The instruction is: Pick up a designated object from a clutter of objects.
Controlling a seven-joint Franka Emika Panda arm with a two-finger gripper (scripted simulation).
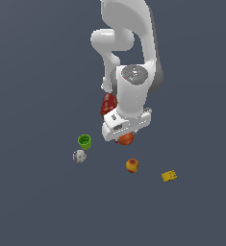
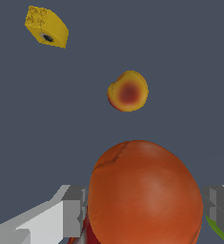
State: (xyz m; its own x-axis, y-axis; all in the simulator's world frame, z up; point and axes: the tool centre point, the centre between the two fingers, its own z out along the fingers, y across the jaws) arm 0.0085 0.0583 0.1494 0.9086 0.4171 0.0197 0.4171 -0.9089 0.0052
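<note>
From the exterior view, my pincer [image 1: 123,138] is low over the dark surface [image 1: 37,206], with the orange sphere [image 1: 126,139] showing just under my hand body. My own wrist blocks the fingertips here, so from this side I cannot tell whether they press the sphere or merely flank it. The red box [image 1: 107,104] sits behind my arm, close to it, and a careless lift or swing could clip it. The green cup [image 1: 84,141] and the white-grey ball [image 1: 79,155] lie off to the exterior view's left, and the yellow-red fruit [image 1: 131,165] and the small yellow block [image 1: 169,176] to the right and nearer the camera, all apart from my hand.

In the wrist view the orange sphere [image 2: 144,193] fills the space between my two grey fingers [image 2: 74,209]. One finger sits right at its side; the other is close, though I cannot be sure of contact. I judge my pincer spread around the sphere, not yet clenched on it. The risks are plain: a smooth round thing can squirt out if I squeeze off-centre, or roll towards the yellow-red fruit [image 2: 127,90] if one finger touches first. A sliver of red shows low beside the sphere, so the box may be near enough to catch a finger. The small yellow block [image 2: 46,26] is well clear.
</note>
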